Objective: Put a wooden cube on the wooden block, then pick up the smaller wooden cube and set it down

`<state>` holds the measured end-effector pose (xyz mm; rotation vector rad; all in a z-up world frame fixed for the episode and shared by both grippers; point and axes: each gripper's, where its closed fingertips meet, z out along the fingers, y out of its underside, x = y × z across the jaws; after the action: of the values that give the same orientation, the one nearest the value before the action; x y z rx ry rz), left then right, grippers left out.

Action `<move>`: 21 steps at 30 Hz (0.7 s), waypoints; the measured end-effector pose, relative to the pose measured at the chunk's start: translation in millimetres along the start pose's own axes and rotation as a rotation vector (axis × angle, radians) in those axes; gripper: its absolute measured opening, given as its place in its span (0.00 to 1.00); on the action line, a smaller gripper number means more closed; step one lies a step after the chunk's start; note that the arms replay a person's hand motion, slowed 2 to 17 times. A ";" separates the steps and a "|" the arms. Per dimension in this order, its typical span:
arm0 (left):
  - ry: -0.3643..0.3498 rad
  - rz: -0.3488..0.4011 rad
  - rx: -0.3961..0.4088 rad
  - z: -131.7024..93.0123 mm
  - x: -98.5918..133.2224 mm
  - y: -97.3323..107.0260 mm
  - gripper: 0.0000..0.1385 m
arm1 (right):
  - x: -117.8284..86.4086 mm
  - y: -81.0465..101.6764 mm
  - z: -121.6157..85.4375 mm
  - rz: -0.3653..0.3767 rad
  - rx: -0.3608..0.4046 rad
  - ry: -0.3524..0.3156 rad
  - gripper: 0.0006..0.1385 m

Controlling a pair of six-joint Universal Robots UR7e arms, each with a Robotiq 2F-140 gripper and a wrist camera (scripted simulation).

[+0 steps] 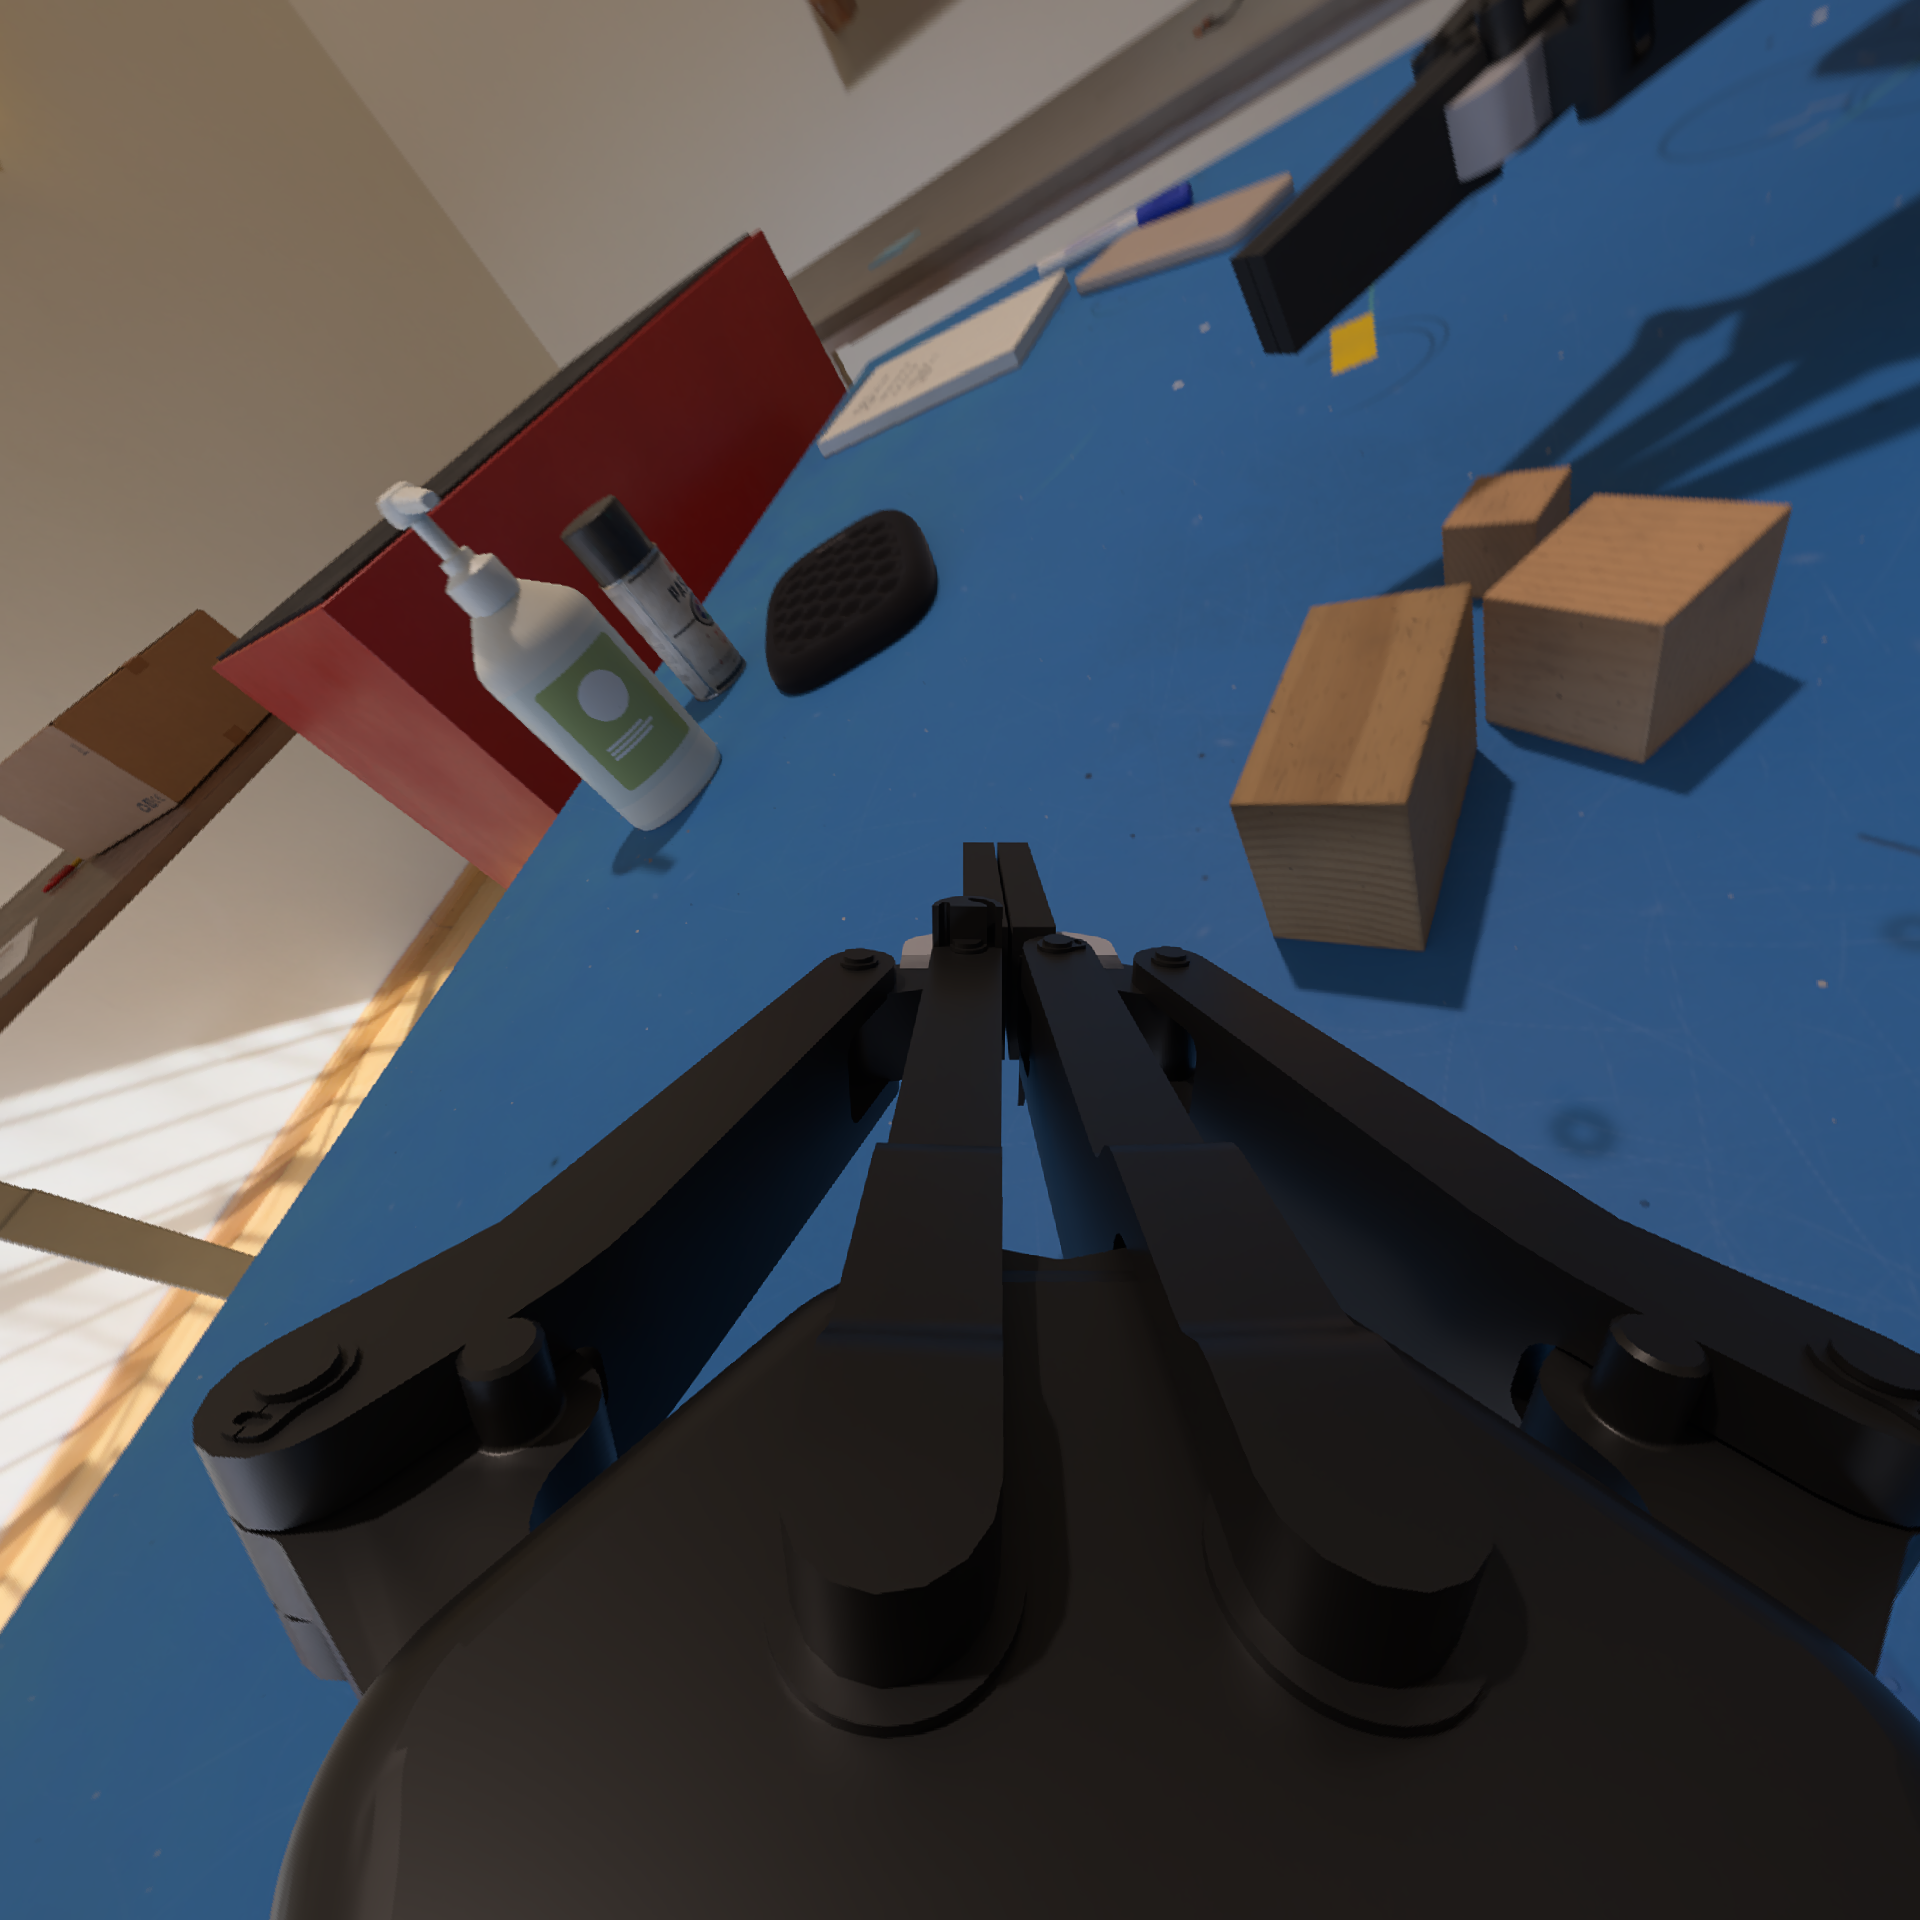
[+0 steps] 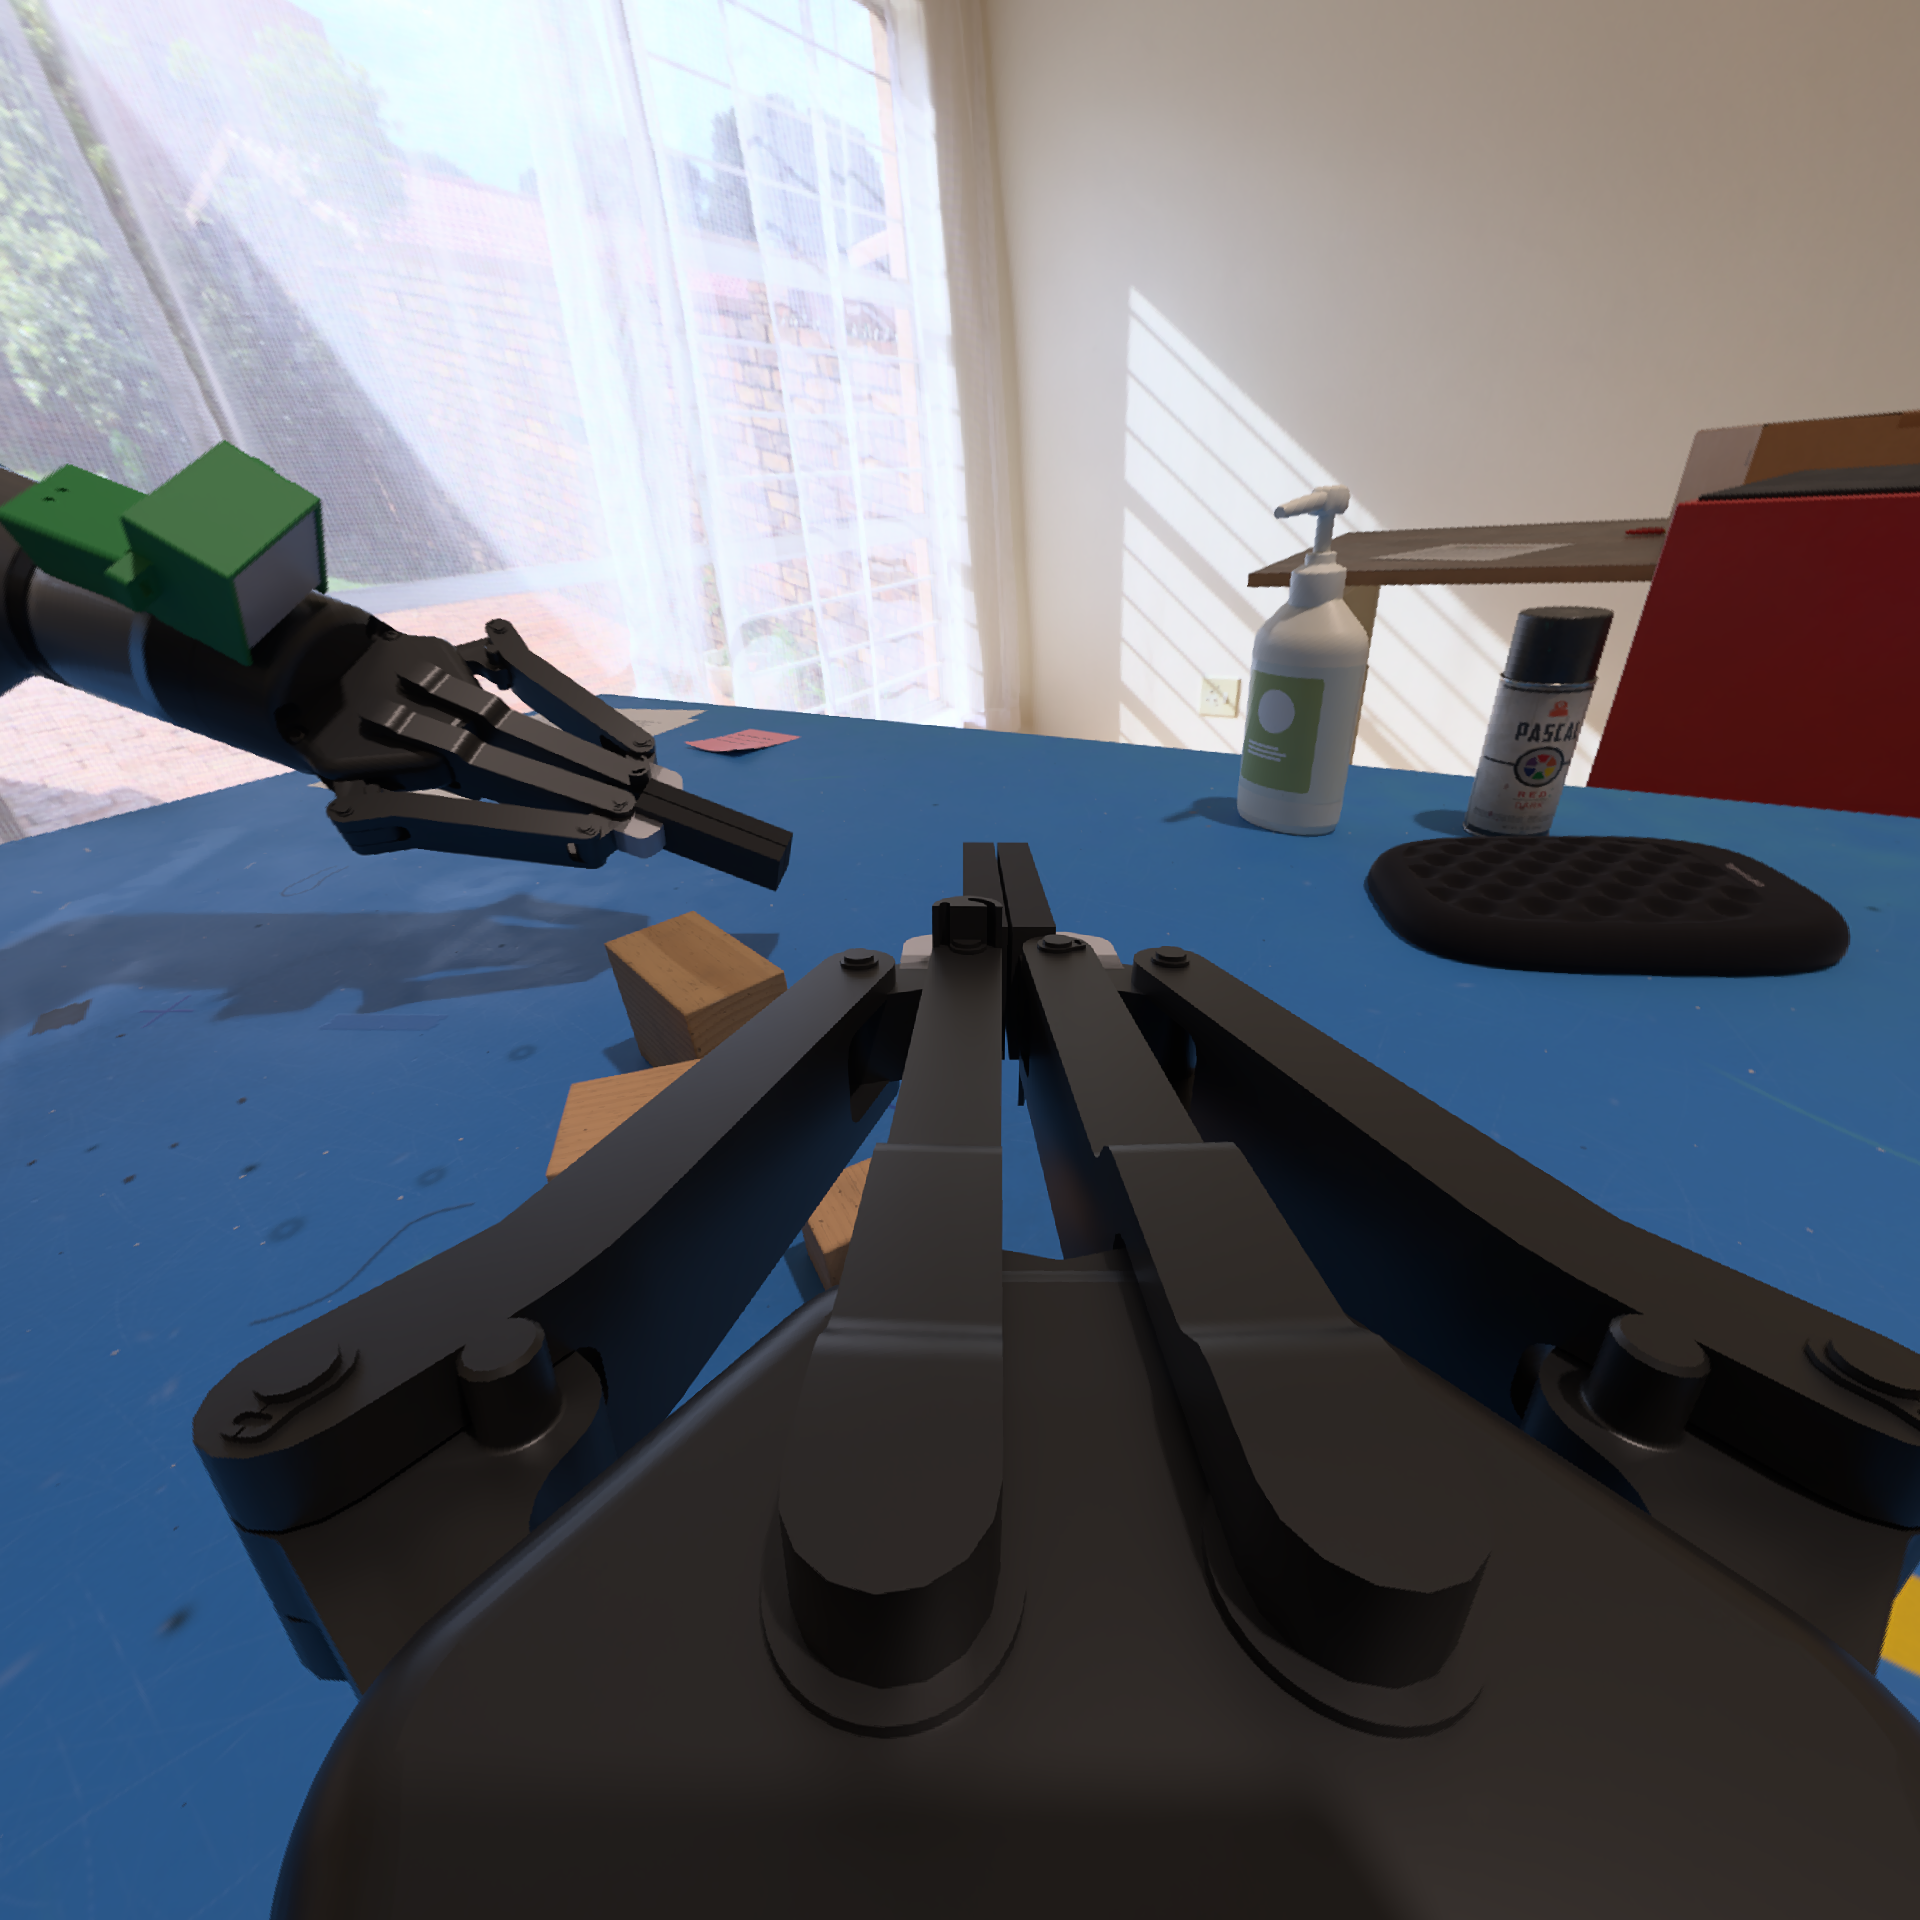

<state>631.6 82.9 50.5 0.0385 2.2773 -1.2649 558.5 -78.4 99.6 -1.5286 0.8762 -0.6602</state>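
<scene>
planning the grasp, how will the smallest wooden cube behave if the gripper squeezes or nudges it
The smallest wooden cube looks like solid wood with flat faces, so it is probably rigid and unlikely to roll. It appears to sit close against the larger wooden cube, so a nudge may shift both. Being small, it is likely light and could slide on the blue table.

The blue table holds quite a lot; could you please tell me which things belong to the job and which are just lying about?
Job: wooden block, larger wooden cube, smaller wooden cube.

Lying about: pump bottle, spray can, black pad, notepads, marker, red box.
</scene>
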 end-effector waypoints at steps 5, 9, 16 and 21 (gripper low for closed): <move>0.019 0.071 -0.043 3.1 11.6 3.5 0.01 | 4.2 5.9 2.6 0.021 -0.027 0.016 0.00; 0.036 0.087 -0.030 3.4 18.5 -0.6 0.01 | 5.7 7.4 4.1 0.034 -0.043 0.017 0.00; 0.056 0.058 0.028 -0.2 23.3 -12.6 0.01 | 7.7 7.8 4.8 0.048 -0.048 0.022 0.00; 0.065 0.048 0.070 -4.0 24.7 -21.2 0.01 | 8.1 7.8 4.7 0.055 -0.048 0.021 0.00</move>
<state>602.9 68.6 57.5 0.1607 2.2714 -1.3360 565.5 -82.7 90.6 -1.5371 0.9522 -0.6204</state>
